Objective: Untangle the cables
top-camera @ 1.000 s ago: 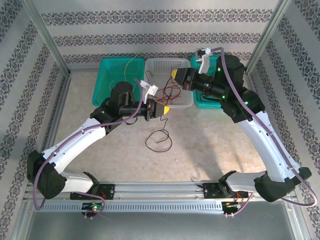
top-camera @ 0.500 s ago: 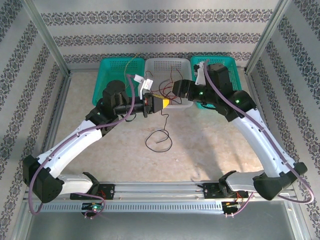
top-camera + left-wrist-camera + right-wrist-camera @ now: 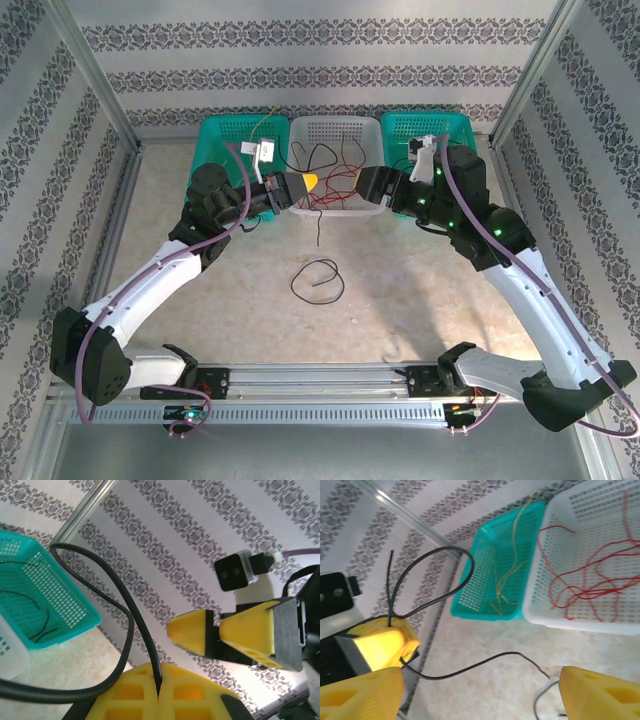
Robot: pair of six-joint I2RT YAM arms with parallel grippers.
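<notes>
Black cable, looped upward and pinched in the closed left gripper before the white basket holding the red cables, with the right gripper spread wide opposite; separation under way, the next move probably needing a second grasp along the strand.

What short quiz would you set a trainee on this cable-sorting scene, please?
1. True or false: the left gripper is shut on a black cable.
2. Which colour are the cables lying in the white basket? A red, B yellow, C black.
3. Fill in: the right gripper has its jaws standing ____.

Key: 1 true; 2 A; 3 open.
</notes>
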